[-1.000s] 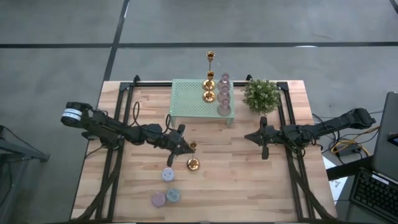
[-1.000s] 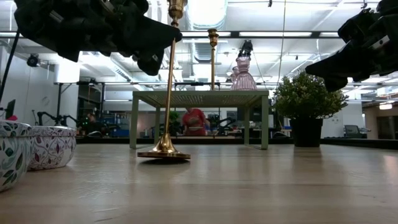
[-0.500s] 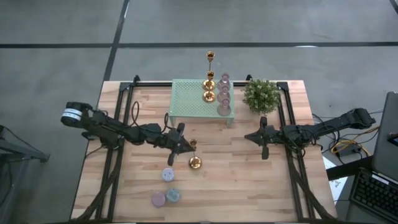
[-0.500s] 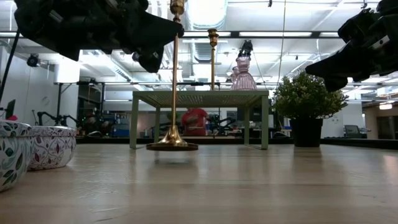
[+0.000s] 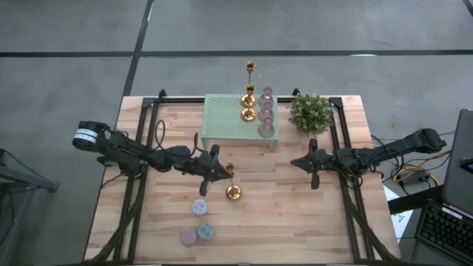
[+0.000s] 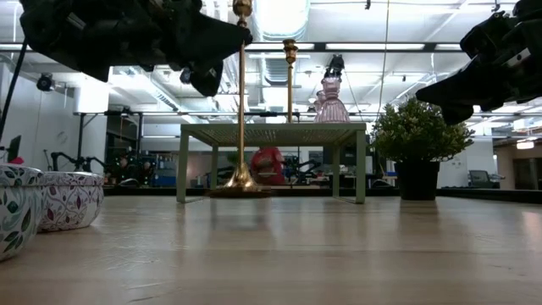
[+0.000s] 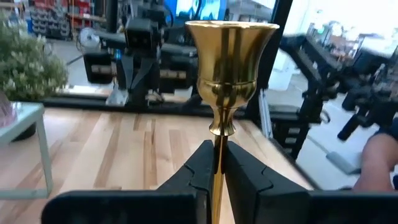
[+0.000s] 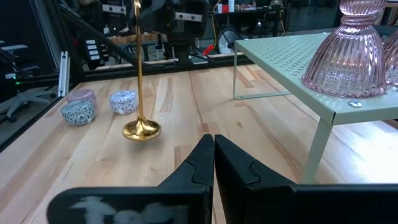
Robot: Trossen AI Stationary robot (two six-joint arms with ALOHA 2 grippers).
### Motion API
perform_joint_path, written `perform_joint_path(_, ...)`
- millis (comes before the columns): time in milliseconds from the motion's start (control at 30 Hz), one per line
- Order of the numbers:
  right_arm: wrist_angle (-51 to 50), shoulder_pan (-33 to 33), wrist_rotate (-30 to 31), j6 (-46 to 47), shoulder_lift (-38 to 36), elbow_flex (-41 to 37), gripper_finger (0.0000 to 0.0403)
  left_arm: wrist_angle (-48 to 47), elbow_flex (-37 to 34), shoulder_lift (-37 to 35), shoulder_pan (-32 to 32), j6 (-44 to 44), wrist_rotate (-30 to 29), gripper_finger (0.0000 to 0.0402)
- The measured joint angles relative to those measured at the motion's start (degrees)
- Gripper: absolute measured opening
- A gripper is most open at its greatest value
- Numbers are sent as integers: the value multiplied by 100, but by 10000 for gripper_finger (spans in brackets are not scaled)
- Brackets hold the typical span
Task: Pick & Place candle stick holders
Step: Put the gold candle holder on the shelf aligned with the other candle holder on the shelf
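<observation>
My left gripper [image 5: 222, 171] is shut on a tall, thin-stemmed gold candlestick holder [image 6: 241, 102] near the table's middle, in front of the mint-green perforated stand [image 5: 225, 122]. On the stand are more gold holders [image 5: 248, 107] and pink glass ones [image 5: 266, 112]. Three squat pastel holders [image 5: 199, 222] rest on their bottoms on the table near the front; two of them also show in the low view [image 6: 51, 203]. My right gripper [image 5: 299, 164] is shut and empty, hovering right of centre below the plant. My left gripper pinches the candlestick's thin stem [image 7: 217, 152] just under its cup [image 7: 231, 56] between its two fingers. The fingers come level from the table's left and lie across the stem. The candlestick stands upright in the hold, its round base [image 6: 241, 182] a little clear of the table.
A small bushy green plant [image 5: 310, 112] stands at the back right beside the stand. Black rails [image 5: 137, 185] run along both sides of the table. Bare wood lies between the two grippers and toward the front right. A person in red shows far behind the table [image 6: 269, 165].
My left gripper has risen a little and gone slightly toward the table's right. The tall gold candlestick has gone from tilted with its base at the table to upright, and its base has lifted and shifted right.
</observation>
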Motion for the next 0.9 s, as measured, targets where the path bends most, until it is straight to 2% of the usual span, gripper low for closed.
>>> perform_joint_path(133, 0, 0, -1, 0, 0, 0, 8, 316, 105, -4, 0, -155, -19, 33)
perform_joint_path(433, 0, 0, 0, 0, 0, 0, 8, 215, 616, -4, 0, -243, -114, 30)
perform_joint_path(900, 0, 0, -1, 0, 0, 0, 8, -1804, 2219, -11, 76, 276, -725, 33)
